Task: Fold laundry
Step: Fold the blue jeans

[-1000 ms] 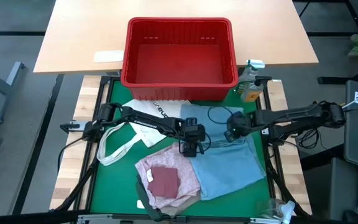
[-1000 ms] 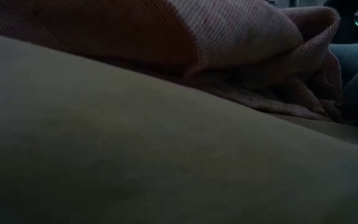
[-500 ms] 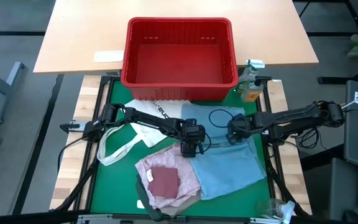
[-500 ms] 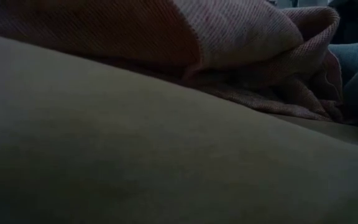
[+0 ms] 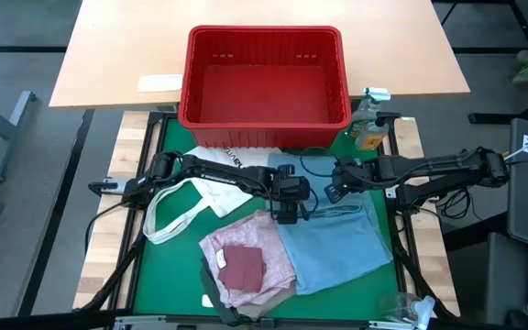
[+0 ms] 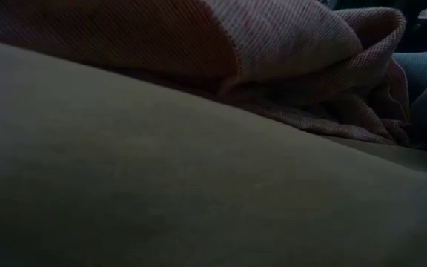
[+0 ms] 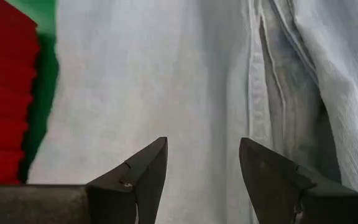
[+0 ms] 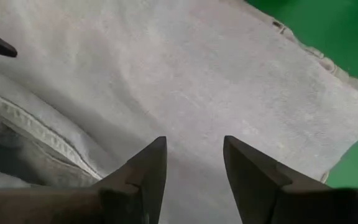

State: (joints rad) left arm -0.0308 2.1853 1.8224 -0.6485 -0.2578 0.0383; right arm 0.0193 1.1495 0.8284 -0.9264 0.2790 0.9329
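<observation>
Now, jeans: light blue denim jeans (image 5: 333, 238), soft woven cloth (thick seams), flat beneath both claws.
Left gripper (image 7: 202, 163): spread, empty, above denim.
Right gripper (image 8: 194, 158): spread, empty, over denim.

- Two slim dark arms, black all over, each built of tube-like links joined by chunkier rounded joints.
- Left arm (image 5: 211, 174), left half of the high view: a small white marking shows on one link (too small to read).
- Right arm (image 5: 429, 170), right half: thin black cables loop loosely beside its wrist.
- Fingers (image 7: 143, 174) at the wrist views' lower edge: matte dark wedges tapering to blunt tips, with a small screw-like dot on one.
</observation>
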